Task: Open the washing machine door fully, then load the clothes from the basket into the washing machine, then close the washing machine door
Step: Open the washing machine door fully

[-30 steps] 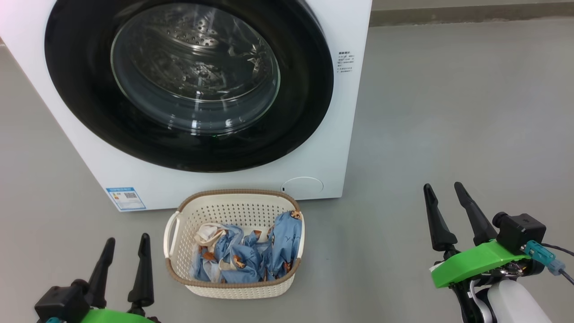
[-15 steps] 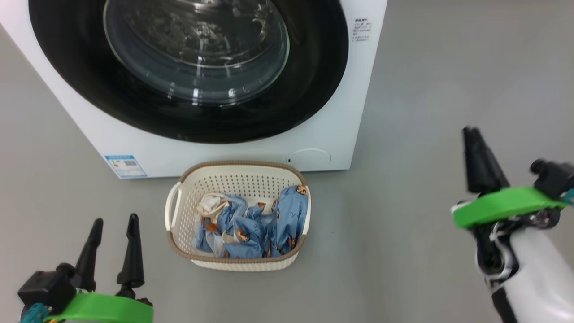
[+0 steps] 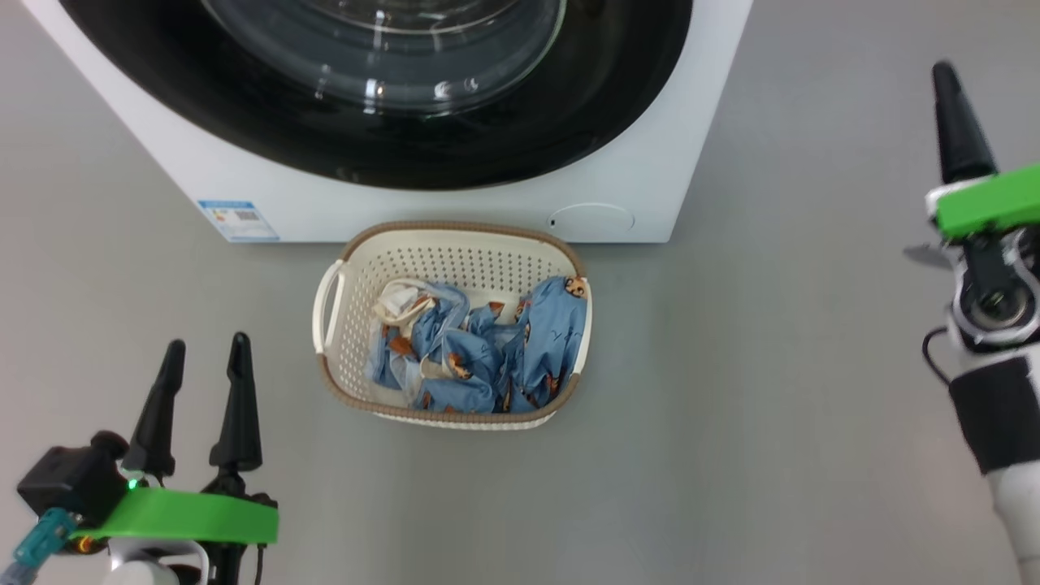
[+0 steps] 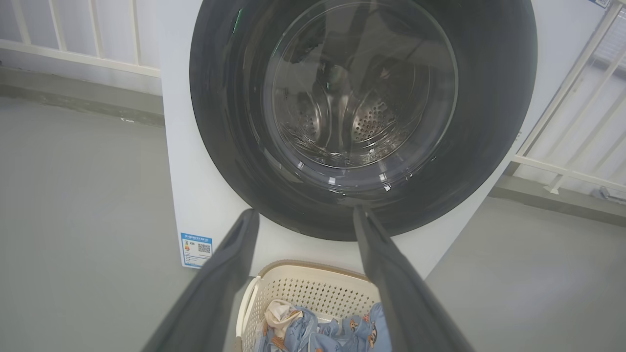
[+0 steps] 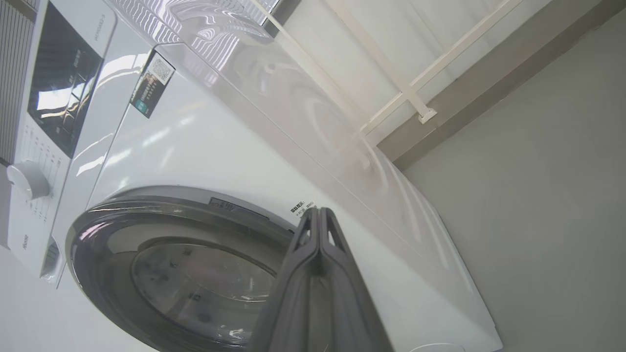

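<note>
Down on the grey floor (image 3: 731,406), the basket (image 3: 455,230) of clothes (image 3: 487,366) waits against the washing machine (image 3: 455,213).

The washing machine door (image 3: 382,89) looks shut flush, so opening it comes first. I'd expect that door to be rigid, hinged and fairly heavy, with a slick glossy rim that gives little purchase. I can't make out a pull recess, so a finger hooked behind the rim's edge seems the likeliest hold. The right gripper (image 3: 944,73) is raised at the far right, well clear of the machine, fingers pressed together on nothing. The left gripper (image 3: 206,341) sits near left of the basket, spread wide and empty. The clothes look soft and light, best pinched at a bunched fold.
</note>
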Controlling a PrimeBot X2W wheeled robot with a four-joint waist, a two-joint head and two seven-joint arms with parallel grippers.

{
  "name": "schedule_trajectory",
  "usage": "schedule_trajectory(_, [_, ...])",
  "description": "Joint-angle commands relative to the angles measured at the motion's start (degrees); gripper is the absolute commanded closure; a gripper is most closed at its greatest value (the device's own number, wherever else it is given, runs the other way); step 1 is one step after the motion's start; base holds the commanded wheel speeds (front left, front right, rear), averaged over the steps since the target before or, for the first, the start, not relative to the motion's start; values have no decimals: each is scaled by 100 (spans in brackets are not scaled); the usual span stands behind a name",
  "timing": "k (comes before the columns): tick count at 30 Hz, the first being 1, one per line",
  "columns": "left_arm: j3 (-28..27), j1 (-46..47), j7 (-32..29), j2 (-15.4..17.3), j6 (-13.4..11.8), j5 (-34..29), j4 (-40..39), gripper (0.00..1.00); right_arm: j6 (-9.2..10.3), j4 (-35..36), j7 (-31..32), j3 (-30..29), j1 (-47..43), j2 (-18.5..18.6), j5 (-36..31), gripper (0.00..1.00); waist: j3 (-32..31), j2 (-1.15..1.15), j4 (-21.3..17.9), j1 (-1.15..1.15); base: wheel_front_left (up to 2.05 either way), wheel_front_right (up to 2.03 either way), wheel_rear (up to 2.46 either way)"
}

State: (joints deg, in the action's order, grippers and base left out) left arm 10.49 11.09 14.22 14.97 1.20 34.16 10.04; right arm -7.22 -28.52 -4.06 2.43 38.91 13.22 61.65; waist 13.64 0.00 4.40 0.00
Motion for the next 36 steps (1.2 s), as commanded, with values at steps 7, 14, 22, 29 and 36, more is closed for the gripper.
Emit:
schedule_trajectory(7, [-403,414,76,-15,215,-68,-279,0,-26,-331,1031,-164,1000,132,1344,100,580,0,348,0,0,0,0])
schedule_trajectory(14, [-511,553,77,-95,320,-178,-317,0,-26,-577,1762,-43,1707,141,1831,100,911,0,441,0,0,0,0])
schedule_trajectory(22, [-538,773,77,-221,451,-284,-302,0,-26,-929,2320,7,2480,149,2242,100,1269,0,612,0,0,0,0])
schedule_trajectory(29, [-566,895,77,-359,540,-349,-254,0,-26,-1343,2825,21,3182,159,2488,100,1488,0,744,0,0,0,0])
schedule_trajectory(36, [-635,1016,77,-469,599,-383,-174,0,-26,-1673,3327,145,3735,160,2575,100,1639,0,853,0,0,0,0])
